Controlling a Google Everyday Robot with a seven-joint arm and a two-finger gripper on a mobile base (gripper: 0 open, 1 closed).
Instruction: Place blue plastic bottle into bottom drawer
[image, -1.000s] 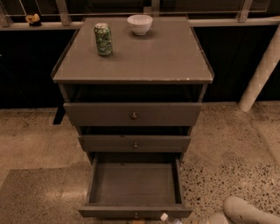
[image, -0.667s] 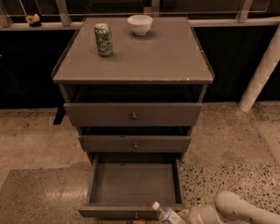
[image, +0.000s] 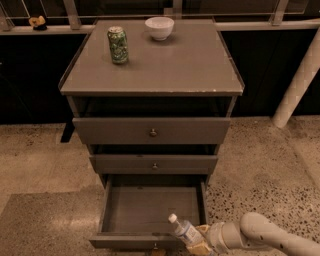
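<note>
The blue plastic bottle (image: 184, 231), clear and pale bluish with a white cap, is held tilted with its cap up-left, over the front right corner of the bottom drawer (image: 150, 210). That drawer is pulled out and its grey inside is bare. My gripper (image: 196, 242) comes in from the lower right on a whitish arm and is shut on the bottle's lower end. The two drawers above are pushed in further.
A green soda can (image: 118, 45) and a white bowl (image: 159, 27) stand on the cabinet top (image: 165, 70). A white post (image: 300, 80) leans at the right. Speckled floor surrounds the cabinet. A small yellow object (image: 36, 22) sits on the back ledge at left.
My arm has come up and left from the bottom right corner, carrying the bottle from below the frame edge to over the drawer's front right corner.
</note>
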